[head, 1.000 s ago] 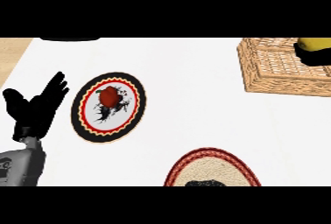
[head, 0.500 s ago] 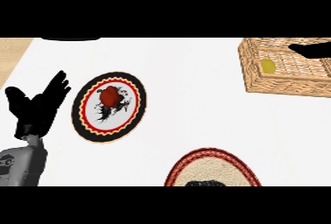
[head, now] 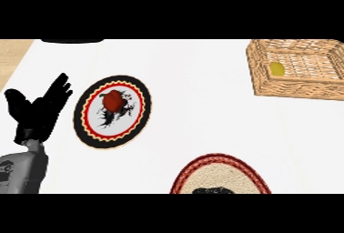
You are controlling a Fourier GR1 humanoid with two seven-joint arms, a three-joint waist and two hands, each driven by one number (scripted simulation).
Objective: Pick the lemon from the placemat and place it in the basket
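Head view.
- Basket [head: 295, 89]: wicker, upper right on the worktop [head: 201, 113], right side cut off. Holds one lemon [head: 276, 68] near its left wall.
- Lemon: small, yellow, oval.
- Plate [head: 111, 131]: left of centre, carries a red item [head: 114, 100] that is hard to identify.
- Placemat [head: 194, 170]: at the lower edge, cut off, with a dark shape [head: 212, 189] on it.
- Left hand [head: 39, 111]: at the left edge, fingers straight and spread, holding nothing.

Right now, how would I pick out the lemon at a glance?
At the far right of the white counter stands a wicker basket. The lemon lies inside, near its left wall. It is yellow; the only other small round thing is red, on a black-rimmed plate.
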